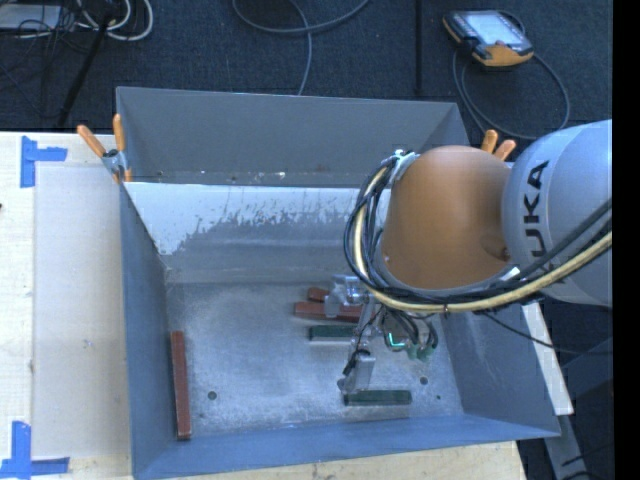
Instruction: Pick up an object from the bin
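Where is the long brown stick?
In the camera view, the long brown stick lies on the floor of the bin, beside its left wall, well away from the green and brown bars by the gripper.

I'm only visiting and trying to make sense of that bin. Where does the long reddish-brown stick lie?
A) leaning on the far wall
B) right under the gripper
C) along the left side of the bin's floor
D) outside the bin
C: the long reddish-brown stick lies flat on the floor beside the left wall of the bin, well apart from the gripper on the right side.
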